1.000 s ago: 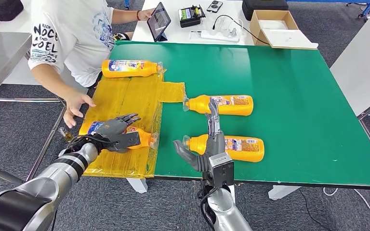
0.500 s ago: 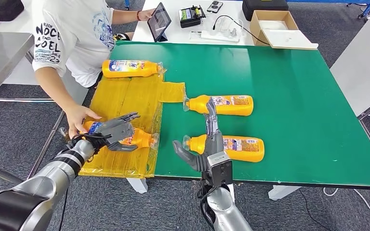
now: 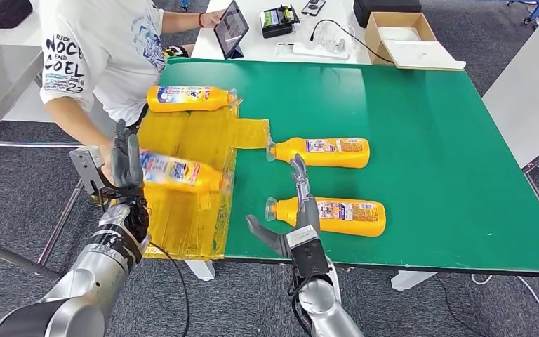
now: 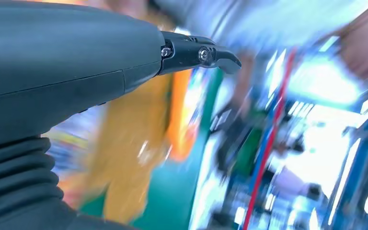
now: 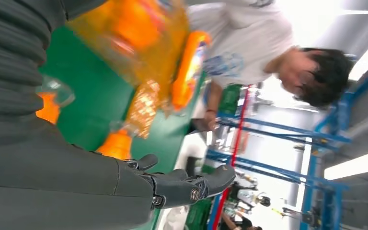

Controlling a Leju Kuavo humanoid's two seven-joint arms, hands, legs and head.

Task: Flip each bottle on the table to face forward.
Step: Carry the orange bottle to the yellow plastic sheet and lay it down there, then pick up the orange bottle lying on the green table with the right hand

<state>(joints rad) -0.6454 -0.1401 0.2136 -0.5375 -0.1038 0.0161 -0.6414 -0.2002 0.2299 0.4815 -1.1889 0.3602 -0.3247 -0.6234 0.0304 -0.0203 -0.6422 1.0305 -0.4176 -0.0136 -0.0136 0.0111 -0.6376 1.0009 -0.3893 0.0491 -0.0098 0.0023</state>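
Head view: an orange bottle (image 3: 179,172) is grasped by the person's hand and held lifted over the yellow sheet (image 3: 196,144) at the table's (image 3: 428,140) left edge, judged mid-flip; next, a label-forward set-down. The right hand (image 3: 291,214) hovers released beside the near bottle (image 3: 337,216).

Left wrist view: blurred.

Right wrist view: fingers (image 5: 191,184) are spread, holding nothing.

Behind the green surface (image 3: 428,140) there was a white desk (image 3: 337,35) with a bunch of stuff on it: a tablet (image 3: 230,28) propped up on its stand, a black device with a green label (image 3: 278,18), a white power strip (image 3: 311,50) with a black cable looped over it, and an open cardboard box (image 3: 407,38). A person in a white printed t-shirt (image 3: 105,49) stood at the far left corner, one hand at the tablet. Grey carpet (image 3: 463,302) covered the floor.
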